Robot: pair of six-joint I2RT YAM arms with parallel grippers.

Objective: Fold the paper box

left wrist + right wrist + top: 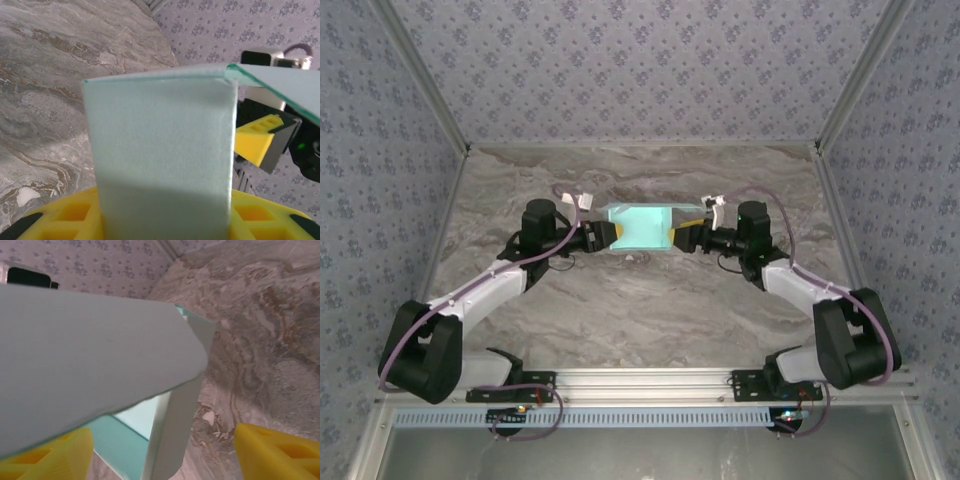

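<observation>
Pale-blue card already stands as a box [640, 228]: side walls up, top open, carried between the arms over the table [640, 330], near the middle of its far edge. The left gripper [608, 234] is clamped on one end. The right gripper [678, 238] straddles the other end with jaws apart, gripping nothing. I judge the folding roughly half done, because the end flap [90, 355] hangs loose and untucked. A white fleck [207, 418] lies on the marble below and looks like no hindrance.

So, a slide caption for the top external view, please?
The left gripper and right gripper flank the paper box above the marble table.
</observation>
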